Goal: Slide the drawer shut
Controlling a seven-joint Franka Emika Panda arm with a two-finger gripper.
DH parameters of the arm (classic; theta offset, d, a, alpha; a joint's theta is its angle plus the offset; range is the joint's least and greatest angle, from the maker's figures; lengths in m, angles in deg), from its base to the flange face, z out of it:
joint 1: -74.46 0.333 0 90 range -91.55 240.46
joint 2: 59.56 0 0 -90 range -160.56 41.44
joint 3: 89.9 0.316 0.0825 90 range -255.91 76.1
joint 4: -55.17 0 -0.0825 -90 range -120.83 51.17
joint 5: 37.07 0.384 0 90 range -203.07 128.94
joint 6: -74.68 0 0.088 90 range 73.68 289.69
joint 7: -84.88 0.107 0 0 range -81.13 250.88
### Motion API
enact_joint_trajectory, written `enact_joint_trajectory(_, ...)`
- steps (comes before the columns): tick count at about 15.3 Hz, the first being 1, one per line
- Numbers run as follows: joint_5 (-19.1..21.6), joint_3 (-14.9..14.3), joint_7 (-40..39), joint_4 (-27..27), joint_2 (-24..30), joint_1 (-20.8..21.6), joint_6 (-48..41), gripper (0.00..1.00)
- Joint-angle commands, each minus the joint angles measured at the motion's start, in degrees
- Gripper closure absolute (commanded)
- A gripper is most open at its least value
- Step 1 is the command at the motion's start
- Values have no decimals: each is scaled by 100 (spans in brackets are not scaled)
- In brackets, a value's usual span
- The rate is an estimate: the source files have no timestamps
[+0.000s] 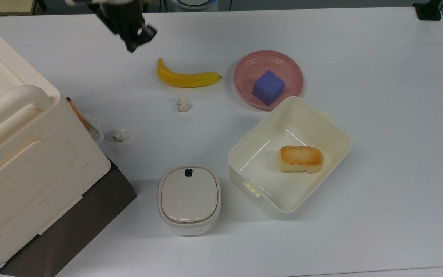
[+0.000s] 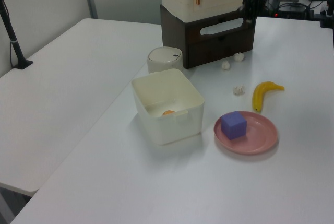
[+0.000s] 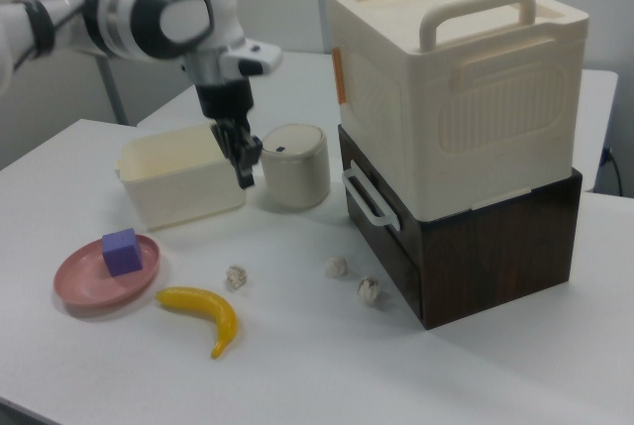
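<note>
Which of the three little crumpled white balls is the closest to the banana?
The crumpled ball lying alone in the open, just below the banana in the top view. The other two lie farther off, near the stacked boxes at the top view's left.

hand [image 3: 245,169] above banana [image 3: 205,312]

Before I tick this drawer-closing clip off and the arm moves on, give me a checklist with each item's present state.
1. Dark brown wooden drawer front with white loop handle flush with its cabinet: ok in the right view.
2. Gripper off the handle: ok, raised above the table.
3. Gripper carrying nothing: ok, nothing visible on it.
4. Crumpled white paper balls out of the drawer's path: ok, on the table beside the cabinet.
5. Large cream plastic box seated on the cabinet: ok.
6. Yellow banana below the gripper's path: ok.
</note>
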Motion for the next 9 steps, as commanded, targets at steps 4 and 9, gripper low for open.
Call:
enact_joint_trajectory(4,309,-136,-933,336,360,433,-544,100)
enact_joint_trajectory(9,423,-452,-952,715,361,706,-552,14)
